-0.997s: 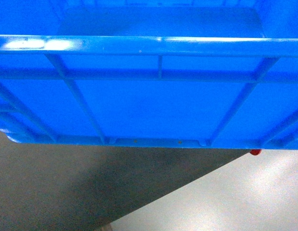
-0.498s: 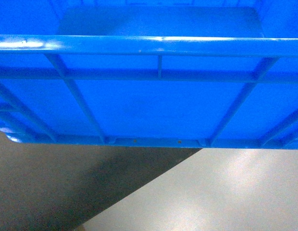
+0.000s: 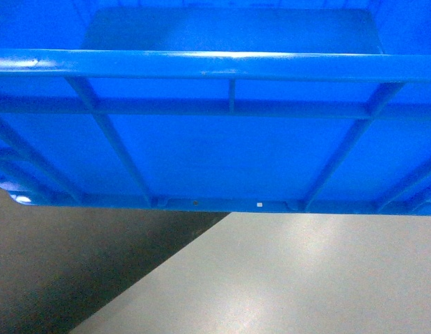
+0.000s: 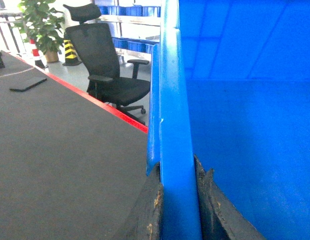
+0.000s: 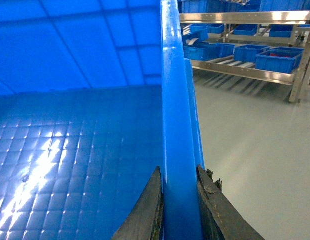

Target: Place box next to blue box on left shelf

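Note:
The box (image 3: 215,153), a large blue ribbed crate, fills the upper part of the head view and hangs above the floor with two small dots at its base edge. In the left wrist view my left gripper (image 4: 178,165) is shut on the box's thick rim (image 4: 172,100), one finger outside and one inside. My right gripper (image 5: 178,168) is shut the same way on the opposite rim (image 5: 174,90), beside the box's gridded floor (image 5: 80,150). I cannot tell which rack is the left shelf, nor pick out the blue box that stands on it.
A metal rack with blue crates (image 5: 245,52) stands beyond pale grey floor (image 5: 255,150) on the right. On the left are a dark mat (image 4: 60,150) with a red edge, a black office chair (image 4: 107,65) and a potted plant (image 4: 42,25).
The box holds its place in the head view while the floor beneath slides: the dark mat's edge has moved left, more pale floor shows, and a small red object has left the view.

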